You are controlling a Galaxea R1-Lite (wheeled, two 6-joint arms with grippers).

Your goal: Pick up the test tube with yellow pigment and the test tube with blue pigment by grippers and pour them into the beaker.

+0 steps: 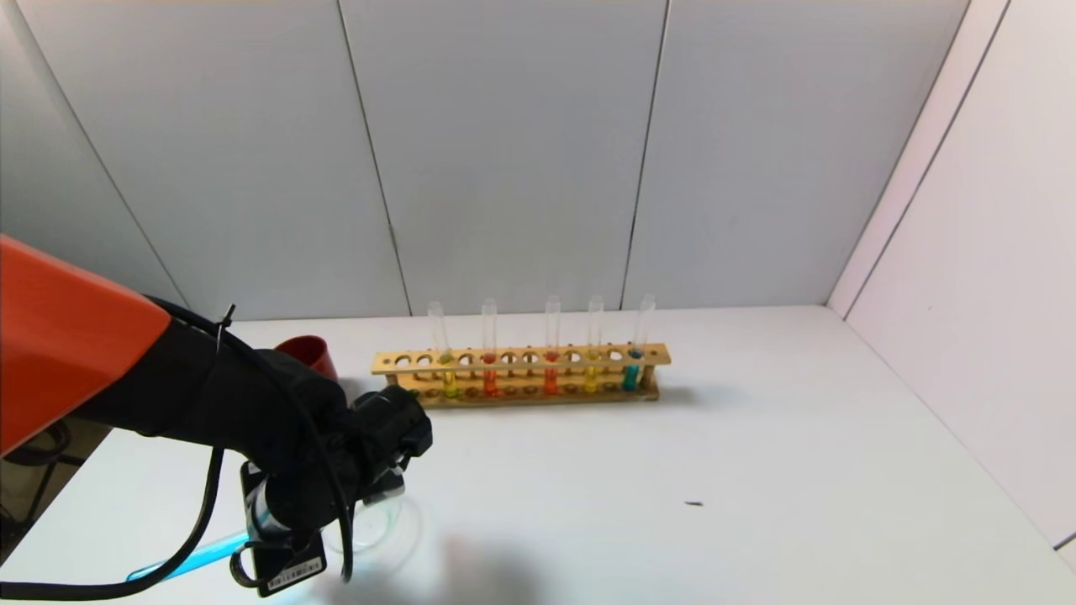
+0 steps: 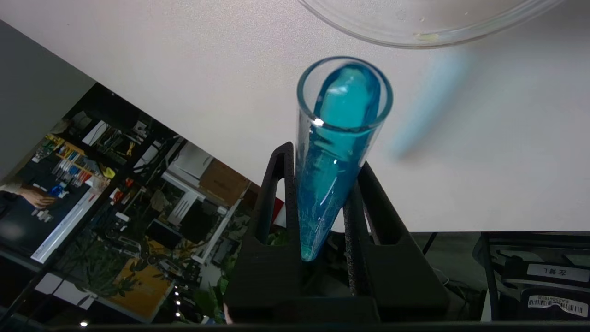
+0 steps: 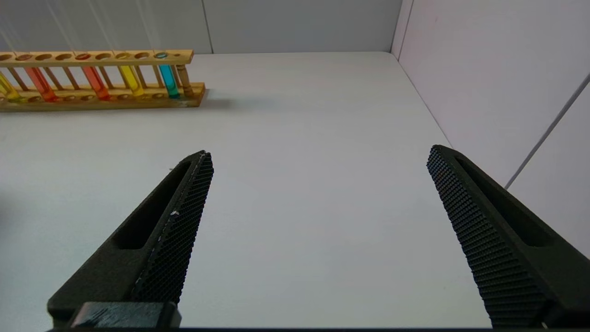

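Note:
My left gripper point(image 1: 273, 521) is shut on the test tube with blue pigment point(image 1: 197, 555) near the table's front left. It holds the tube tilted almost flat. In the left wrist view the black fingers point(image 2: 281, 184) clamp the tube point(image 2: 339, 138), and its open mouth points toward the beaker rim point(image 2: 415, 39), just short of it. The clear beaker point(image 1: 403, 512) stands beside the gripper. The test tube with yellow pigment point(image 1: 450, 385) stands at the left of the wooden rack point(image 1: 521, 360). My right gripper point(image 3: 320, 154) is open and empty above bare table, out of the head view.
The rack also holds two orange-red tubes point(image 1: 490, 380), a golden-yellow tube point(image 1: 591, 380) and a teal tube point(image 1: 630, 376). A dark red cup point(image 1: 307, 351) stands behind my left arm. A small dark speck point(image 1: 693, 504) lies on the table. White walls close the back and right.

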